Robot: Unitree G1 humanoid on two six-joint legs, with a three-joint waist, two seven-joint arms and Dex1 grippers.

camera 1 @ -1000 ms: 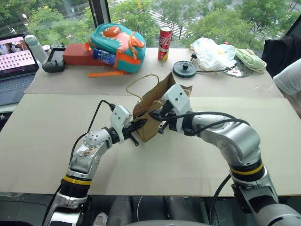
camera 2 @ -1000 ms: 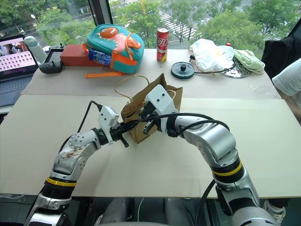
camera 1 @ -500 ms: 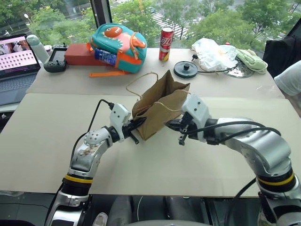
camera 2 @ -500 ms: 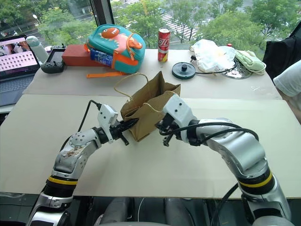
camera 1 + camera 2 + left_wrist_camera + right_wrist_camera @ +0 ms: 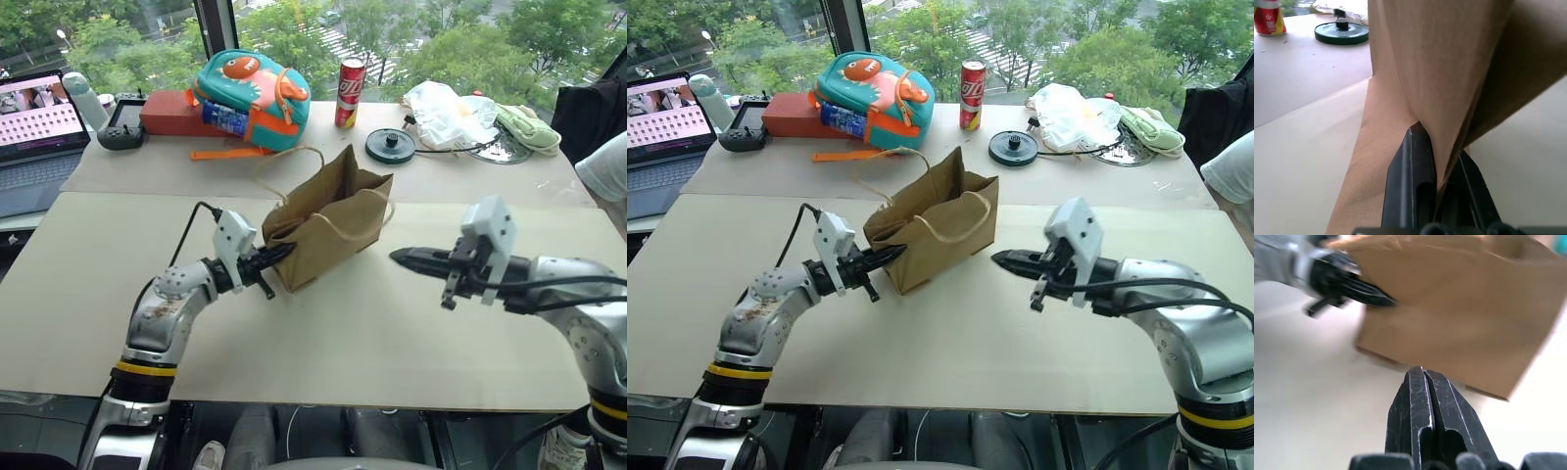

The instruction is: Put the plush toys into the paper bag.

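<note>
The brown paper bag (image 5: pixel 328 230) stands tilted in the middle of the table, its mouth facing up and back and its cord handles loose. My left gripper (image 5: pixel 285 253) is shut on the bag's near left edge; in the left wrist view its black fingers (image 5: pixel 1415 166) pinch a fold of the brown paper (image 5: pixel 1440 63). To the right of the bag, well apart from it, my right gripper (image 5: pixel 397 258) hangs above the table, pointing at the bag and shut with nothing in it (image 5: pixel 1421 370). The plush toys are out of view.
Along the back of the table lie a teal-and-orange dinosaur backpack (image 5: pixel 255 86), a red can (image 5: pixel 347 92), a black round disc (image 5: pixel 390 144), a white plastic bag (image 5: pixel 446 110), a red box (image 5: pixel 167 111), a controller (image 5: pixel 120 127) and a laptop (image 5: pixel 34 122). A person's sleeve (image 5: pixel 605 164) shows at the right edge.
My right gripper has drawn back from the bag's mouth to the right and stays shut. The left gripper has kept its hold and lifted the bag's edge slightly up and left.
</note>
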